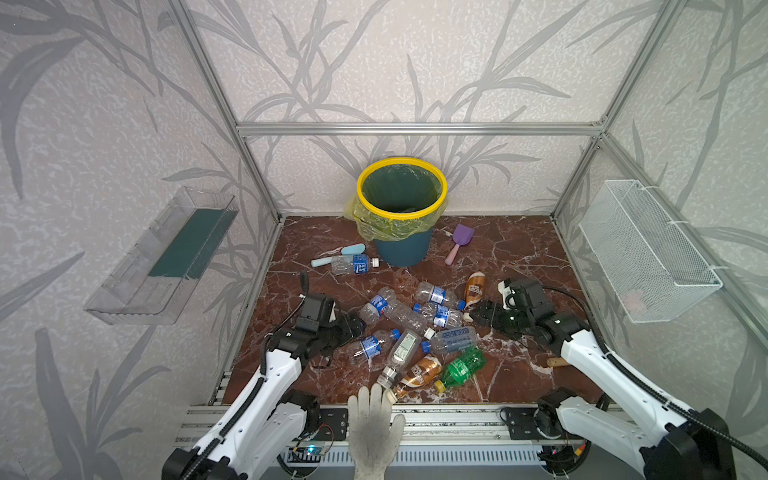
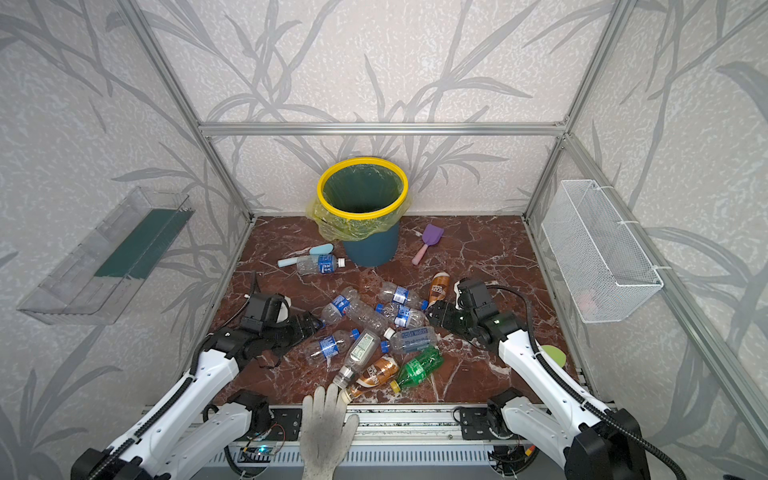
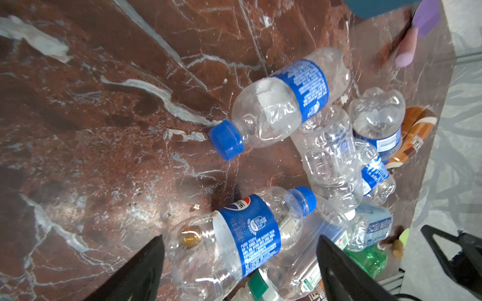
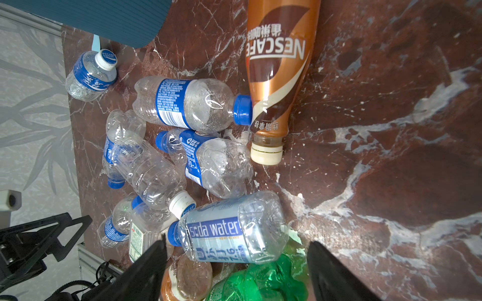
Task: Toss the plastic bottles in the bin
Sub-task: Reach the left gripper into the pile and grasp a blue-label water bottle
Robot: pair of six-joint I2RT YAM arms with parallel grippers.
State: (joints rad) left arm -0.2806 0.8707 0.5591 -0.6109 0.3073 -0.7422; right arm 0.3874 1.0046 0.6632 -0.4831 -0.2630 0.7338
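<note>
Spread wide, the left gripper (image 3: 241, 237) is empty, with one black finger on each side of a clear Pepsi-labelled bottle (image 3: 247, 229) that lies on its side. Nothing is clamped yet. I judge the wide stance suits the bottle's fat body, and the low approach lets the jaws close across the label.

The right gripper (image 4: 237, 241) is also parted and empty. A crumpled "soda water" bottle (image 4: 227, 229) lies just ahead of and between its fingers, touching a green bottle (image 4: 260, 281).

In both top views the grippers flank the heap of plastic bottles (image 1: 415, 320), the left at its 8 o'clock edge and the right at 3 o'clock. Each arm probably takes an outer bottle so as not to dig into the tangle or cross the other.

The heap fills the middle of the marble table (image 1: 498, 257) and spills toward 6 o'clock. A Nescafé bottle (image 1: 475, 289) lies at its 2 o'clock corner. A lone Pocari Sweat bottle (image 1: 353, 264) lies beside a light-blue shovel (image 1: 336, 254), near the bin's base.

The bin (image 1: 401, 251) stands at 12 o'clock against the back wall, mouth up, and either arm looks able to reach it. No bottle shows inside. A purple shovel (image 1: 457, 243) lies at 1 o'clock. A gloved hand (image 1: 374, 432) rests at 6 o'clock, its fingertips close to the nearest bottle necks.
</note>
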